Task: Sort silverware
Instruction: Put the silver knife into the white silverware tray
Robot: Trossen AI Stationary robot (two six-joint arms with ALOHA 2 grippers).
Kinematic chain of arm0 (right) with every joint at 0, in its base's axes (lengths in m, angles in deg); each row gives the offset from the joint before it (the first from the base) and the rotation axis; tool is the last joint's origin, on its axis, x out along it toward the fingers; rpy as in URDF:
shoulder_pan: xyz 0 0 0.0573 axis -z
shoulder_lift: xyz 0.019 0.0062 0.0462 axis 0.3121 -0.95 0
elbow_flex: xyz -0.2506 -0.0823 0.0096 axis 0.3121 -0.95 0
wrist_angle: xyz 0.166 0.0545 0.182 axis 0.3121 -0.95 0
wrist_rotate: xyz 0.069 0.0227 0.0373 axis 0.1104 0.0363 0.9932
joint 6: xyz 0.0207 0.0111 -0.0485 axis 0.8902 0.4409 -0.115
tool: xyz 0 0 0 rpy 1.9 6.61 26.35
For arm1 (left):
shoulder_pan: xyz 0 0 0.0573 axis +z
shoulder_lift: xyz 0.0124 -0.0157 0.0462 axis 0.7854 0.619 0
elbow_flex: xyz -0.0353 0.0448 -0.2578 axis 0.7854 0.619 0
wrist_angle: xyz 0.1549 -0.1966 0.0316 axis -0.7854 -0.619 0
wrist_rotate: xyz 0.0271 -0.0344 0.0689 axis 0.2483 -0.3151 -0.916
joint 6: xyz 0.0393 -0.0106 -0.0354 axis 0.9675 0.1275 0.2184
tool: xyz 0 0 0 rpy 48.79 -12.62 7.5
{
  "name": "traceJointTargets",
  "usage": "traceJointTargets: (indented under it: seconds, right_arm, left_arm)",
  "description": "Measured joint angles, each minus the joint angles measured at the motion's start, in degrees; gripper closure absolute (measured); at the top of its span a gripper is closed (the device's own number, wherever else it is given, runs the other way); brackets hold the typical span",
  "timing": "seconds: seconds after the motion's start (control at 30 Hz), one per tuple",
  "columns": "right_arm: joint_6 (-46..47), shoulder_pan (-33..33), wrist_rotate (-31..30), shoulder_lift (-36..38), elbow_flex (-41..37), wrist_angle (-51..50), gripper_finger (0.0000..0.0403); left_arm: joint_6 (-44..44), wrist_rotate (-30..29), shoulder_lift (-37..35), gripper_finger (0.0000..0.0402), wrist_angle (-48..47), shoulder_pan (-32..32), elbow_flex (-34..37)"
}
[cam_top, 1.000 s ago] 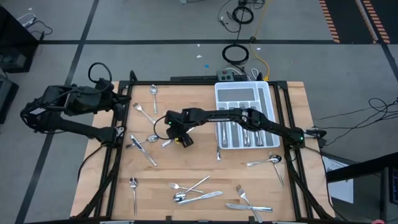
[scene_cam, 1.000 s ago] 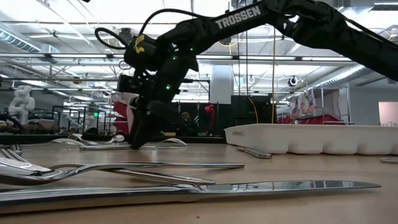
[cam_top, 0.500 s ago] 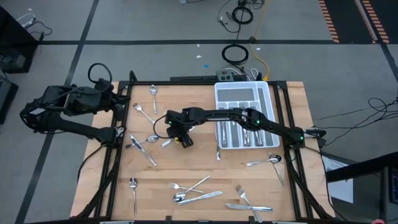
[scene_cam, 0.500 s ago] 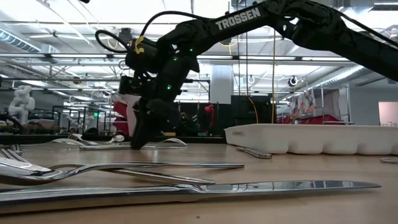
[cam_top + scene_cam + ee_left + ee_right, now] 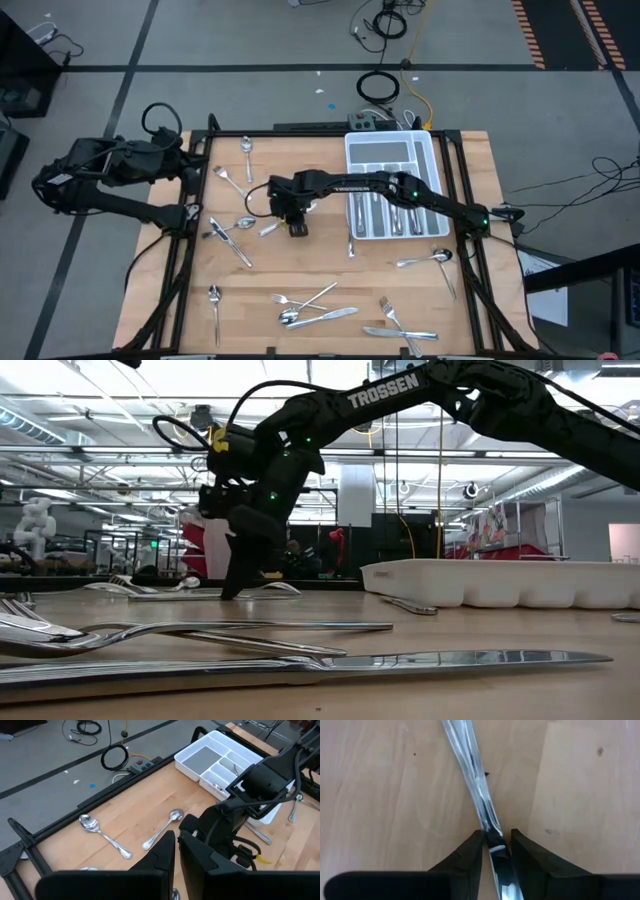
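Note:
Silverware lies scattered on the wooden table: spoons (image 5: 247, 147) at the far left, forks and knives (image 5: 318, 305) near the front edge. More pieces lie in the white tray (image 5: 352, 160) at the far right. My right gripper (image 5: 297, 228) points down at the table's middle, shut on the slim shiny handle (image 5: 475, 775) of one piece, whose type I cannot tell. My left gripper (image 5: 176, 845) is shut on nothing, held above the table's left edge. My right gripper pinches the handle (image 5: 494, 836) between its two fingers (image 5: 470, 850), one on each long side. The fingers come from above, pointing steeply down, and lie across the handle. The piece lies flat on the table; its ends are out of the wrist view.
Spoons (image 5: 165, 827) lie beside the right arm on the left. A spoon (image 5: 428, 259) crossed with another piece lies near the right edge, below the tray. Knives and forks (image 5: 300, 660) fill the front strip. Bare wood shows in the table's middle, in front of the gripper.
My right gripper has sunk to the table top at the same spot, its wrist rolling as it went. In the low view its fingers have drawn together from a wide stance to a narrow tip.

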Motion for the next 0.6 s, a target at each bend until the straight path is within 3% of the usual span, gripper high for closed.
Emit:
traceJointTargets:
  seconds: [0.5, 0.6]
  right_arm:
    - [12.3, 1.0, -1.2, 1.1, 0.1, -10.8, 0.0312]
    - [13.8, 1.0, -2.2, 2.8, 0.0, -18.2, 0.0312]
  left_arm:
    - [-0.2, 1.4, 0.0, 0.0369, 0.0, 0.0, 0.0]
    - [0.0, 1.4, 0.0, 0.0369, 0.0, 0.0, 0.0]
